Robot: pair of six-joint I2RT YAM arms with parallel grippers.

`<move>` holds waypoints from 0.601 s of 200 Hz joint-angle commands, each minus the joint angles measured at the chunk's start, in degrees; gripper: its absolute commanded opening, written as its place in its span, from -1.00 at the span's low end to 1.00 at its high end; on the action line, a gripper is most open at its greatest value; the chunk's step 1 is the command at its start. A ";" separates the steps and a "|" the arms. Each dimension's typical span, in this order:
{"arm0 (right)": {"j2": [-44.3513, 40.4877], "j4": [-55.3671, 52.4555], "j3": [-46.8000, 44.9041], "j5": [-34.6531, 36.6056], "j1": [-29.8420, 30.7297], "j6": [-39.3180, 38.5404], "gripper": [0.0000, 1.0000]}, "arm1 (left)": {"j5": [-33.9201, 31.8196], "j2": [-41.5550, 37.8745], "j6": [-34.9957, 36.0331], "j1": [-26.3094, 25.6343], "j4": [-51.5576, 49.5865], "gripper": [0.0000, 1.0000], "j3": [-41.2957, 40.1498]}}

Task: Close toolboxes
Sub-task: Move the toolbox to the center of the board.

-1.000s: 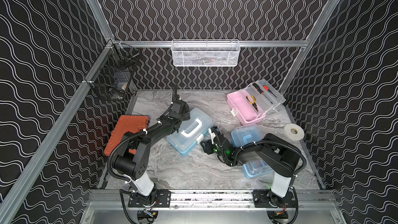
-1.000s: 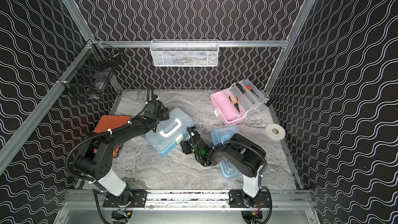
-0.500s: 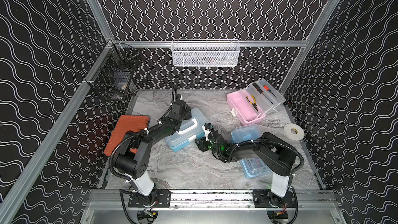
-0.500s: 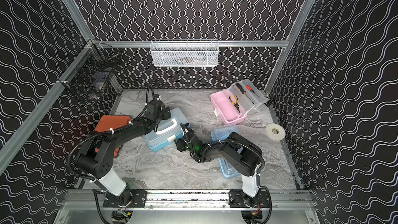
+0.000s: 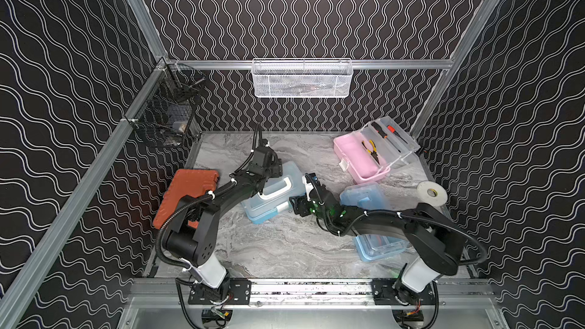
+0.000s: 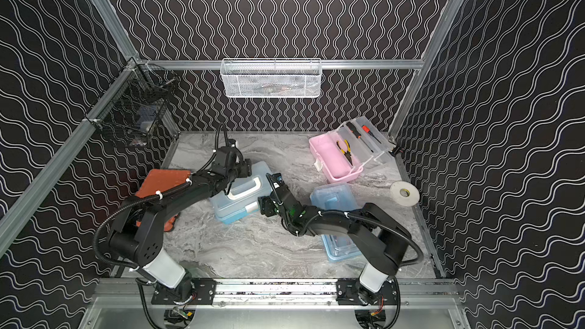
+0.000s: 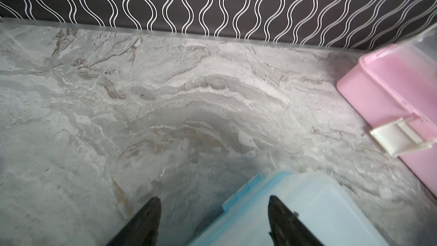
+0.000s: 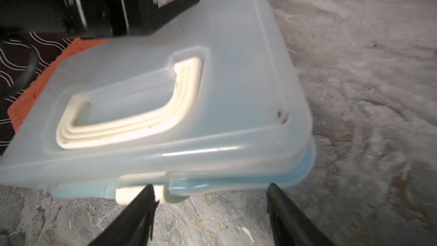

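Far left: a black wire basket hangs on the side wall at the rear corner, above the marble tabletop.

Left edge: a flat orange case lies on the marble beside the left arm.

Left gripper: the left gripper hovers low at the rear corner of the middle box. Its jaws are well apart and hold nothing. One finger is over the lid and the other over bare marble, and contact with the lid cannot be made out.

Centre: the white-handled blue toolbox sits askew mid-table between the two grippers. Its translucent lid is down on the base and its handle is folded flat. A white latch shows at the front edge, but whether it is snapped home cannot be told.

Right gripper: the right gripper sits low at that box's front edge. Its jaws are spread wide and hold nothing, with one finger just beside the latch.

Right of centre: the second blue toolbox lies under the right arm, which crosses its middle. Whether it is shut cannot be told.

Right rear: the pink toolbox stands open, its clear lid thrown back toward the corner. Yellow-handled pliers lie where base and lid meet.

Far right: a roll of white tape lies flat near the side wall, apart from the boxes.
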 commanded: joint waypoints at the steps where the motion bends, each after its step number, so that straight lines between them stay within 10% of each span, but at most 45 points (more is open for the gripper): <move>1: -4.21 -14.25 2.19 4.93 0.05 -0.90 0.64 | 0.96 -3.08 2.53 -0.22 -7.52 0.56 0.48; 50: -15.36 -33.73 5.70 9.38 -4.56 1.54 0.92 | -1.62 -10.77 3.96 -2.57 -9.63 0.98 0.25; 120: -29.76 -57.81 9.03 7.40 -22.61 3.87 0.98 | -7.04 -16.49 5.74 -14.47 -13.79 0.98 -1.80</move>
